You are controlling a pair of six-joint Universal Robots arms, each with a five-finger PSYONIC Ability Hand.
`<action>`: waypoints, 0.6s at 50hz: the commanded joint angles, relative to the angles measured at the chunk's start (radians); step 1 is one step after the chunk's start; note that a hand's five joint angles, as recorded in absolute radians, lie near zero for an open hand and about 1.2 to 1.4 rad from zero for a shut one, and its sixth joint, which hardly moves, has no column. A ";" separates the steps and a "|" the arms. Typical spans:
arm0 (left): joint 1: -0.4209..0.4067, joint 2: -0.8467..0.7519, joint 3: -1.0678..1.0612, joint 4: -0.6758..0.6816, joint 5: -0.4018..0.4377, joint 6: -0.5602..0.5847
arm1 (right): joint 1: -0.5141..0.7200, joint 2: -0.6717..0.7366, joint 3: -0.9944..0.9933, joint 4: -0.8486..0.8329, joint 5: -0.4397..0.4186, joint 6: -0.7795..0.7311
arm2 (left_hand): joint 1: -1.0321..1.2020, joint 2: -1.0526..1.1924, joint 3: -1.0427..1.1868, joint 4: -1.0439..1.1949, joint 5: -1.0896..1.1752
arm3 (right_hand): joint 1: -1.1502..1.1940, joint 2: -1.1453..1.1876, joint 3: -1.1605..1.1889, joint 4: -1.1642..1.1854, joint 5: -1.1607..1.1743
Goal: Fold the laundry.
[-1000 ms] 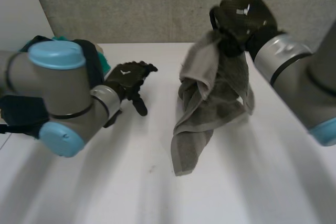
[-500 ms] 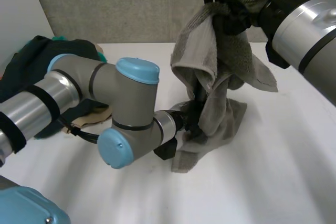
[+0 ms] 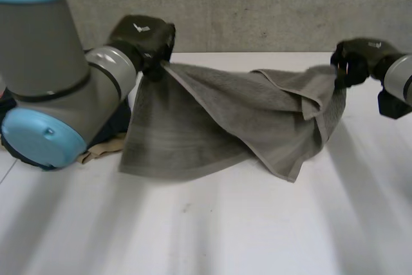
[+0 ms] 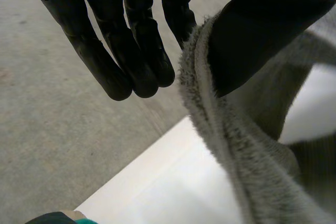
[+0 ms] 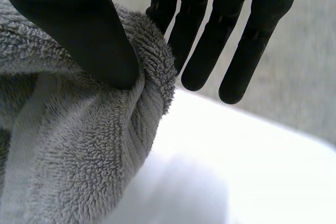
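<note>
Grey towel (image 3: 212, 120) hangs stretched between your hands above the desk (image 3: 212, 230), sagging toward it. Your left hand (image 3: 145, 35) pinches one top corner between thumb and fingers; your right hand (image 3: 357, 61) pinches a fold the same way. The end by your right hand is doubled over, so lowering now risks a crooked fold, and such shallow pinches could slip. Dark clothes (image 3: 111, 128) lie heaped loose beside your left arm.
</note>
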 commanded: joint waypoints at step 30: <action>-0.067 -0.051 -0.197 0.012 -0.076 0.021 | 0.040 0.163 -0.161 0.188 0.251 -0.258 | -0.920 -0.946 -0.937 -0.943 -0.914 | -0.926 -1.002 -1.013 -1.019 -0.976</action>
